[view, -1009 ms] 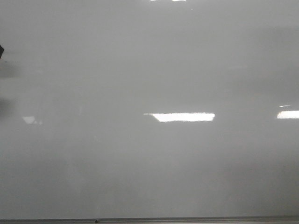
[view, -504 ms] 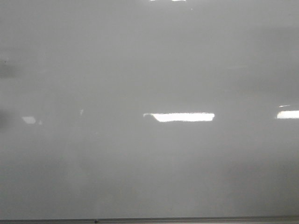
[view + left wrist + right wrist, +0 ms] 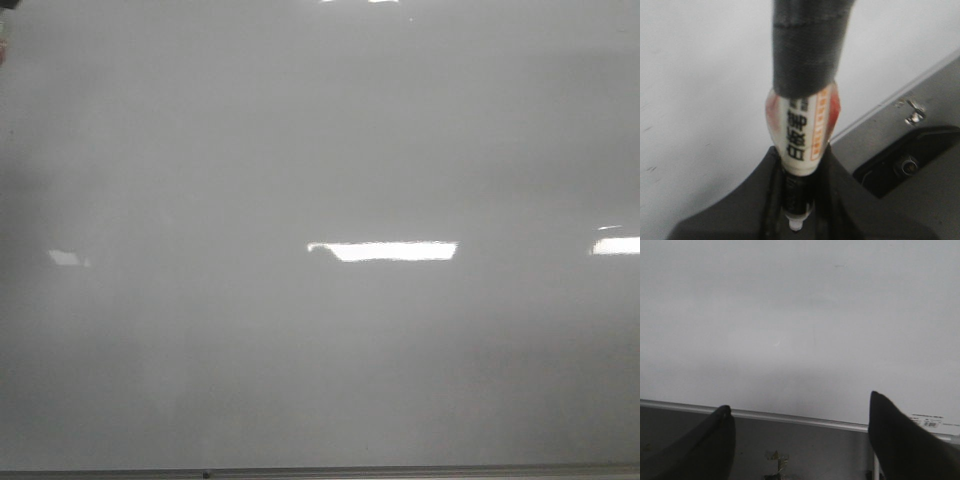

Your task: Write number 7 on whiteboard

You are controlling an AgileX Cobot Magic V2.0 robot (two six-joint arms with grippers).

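The left gripper [image 3: 797,165] clamps a white-labelled, black-taped marker [image 3: 802,125] beside the glossy grey-white whiteboard [image 3: 320,150], no 7 yet drawn; the right gripper [image 3: 800,440] gapes empty.

Dim, hazy; glare streaks on whiteboard [image 3: 300,120]

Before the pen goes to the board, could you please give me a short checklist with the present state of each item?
1. Marker held in the left tool: ok.
2. Marker cap off: ok, its far end shows a bare tip.
3. Whiteboard free of ink: ok, only glare shows.
4. Right tool open, holding nothing, off the board: ok.
5. Marker tip in the front view: not ok.
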